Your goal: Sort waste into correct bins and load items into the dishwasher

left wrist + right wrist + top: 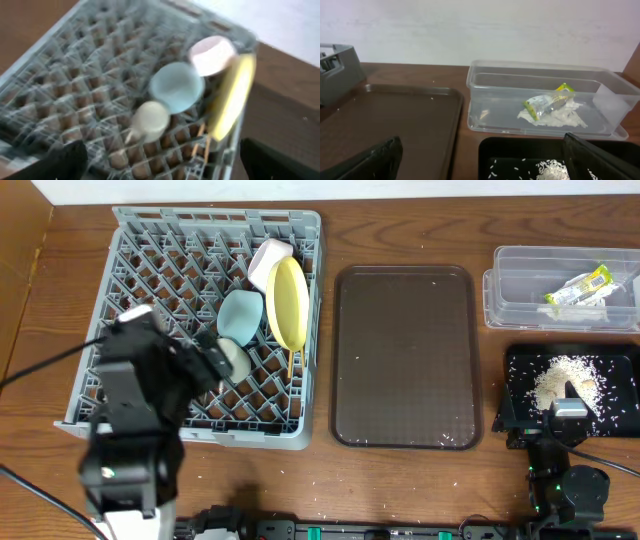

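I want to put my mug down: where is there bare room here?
The dark brown serving tray, between the grey plastic dish rack and the clear plastic tub, is nearly bare. The rack's back-left pegs are free. Crowded: the rack's right side with dishes, that tub, and the black rice-filled bin.

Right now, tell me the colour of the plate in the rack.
Yellow. The plate shows best in the overhead view.

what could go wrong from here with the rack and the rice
The yellow plate stands on edge beside the blue bowl; the left claw, close by the cup, could knock it over. The thin chopsticks could slip through the rack lattice. Rice grains scattered on the brown tray may be missed.
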You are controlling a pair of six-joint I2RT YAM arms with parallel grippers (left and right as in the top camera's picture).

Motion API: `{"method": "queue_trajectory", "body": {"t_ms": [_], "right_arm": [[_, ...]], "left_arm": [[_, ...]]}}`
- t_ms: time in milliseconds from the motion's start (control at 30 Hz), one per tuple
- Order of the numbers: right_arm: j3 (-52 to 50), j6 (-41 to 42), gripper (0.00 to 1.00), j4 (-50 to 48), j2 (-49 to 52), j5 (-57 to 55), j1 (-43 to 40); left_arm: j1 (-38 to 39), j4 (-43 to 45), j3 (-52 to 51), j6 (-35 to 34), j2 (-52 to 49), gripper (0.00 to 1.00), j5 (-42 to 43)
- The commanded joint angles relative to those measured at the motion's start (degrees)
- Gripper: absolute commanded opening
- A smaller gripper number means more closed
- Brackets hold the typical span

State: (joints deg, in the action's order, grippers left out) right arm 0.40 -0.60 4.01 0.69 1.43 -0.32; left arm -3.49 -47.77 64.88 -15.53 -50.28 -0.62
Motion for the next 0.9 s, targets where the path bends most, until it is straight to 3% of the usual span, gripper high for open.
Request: {"method": "queue_trajectory", "body": {"t_ms": [0,233,633,867], "right_arm": [[-0.09,0.76,0.99,0.28,-0.39,-0.52,-0.52],[-0.09,0.76,0.99,0.28,-0.39,-0.52,-0.52],[-0.09,0.76,0.99,0.28,-0.39,-0.52,-0.52],[-0.09,0.76,0.99,0.31,-0.39,-0.52,-0.52]], "left_arm": [[2.78,7.17,-8.07,4.96,5.97,0.99,4.02],[4.59,21.99,-26.56,6.29,17.27,0.99,5.14],[4.59,21.4,-42.8,6.36,35.67,0.99,5.11],[4.61,26.95,-50.93,6.97,46.25,0.99,5.62]]}}
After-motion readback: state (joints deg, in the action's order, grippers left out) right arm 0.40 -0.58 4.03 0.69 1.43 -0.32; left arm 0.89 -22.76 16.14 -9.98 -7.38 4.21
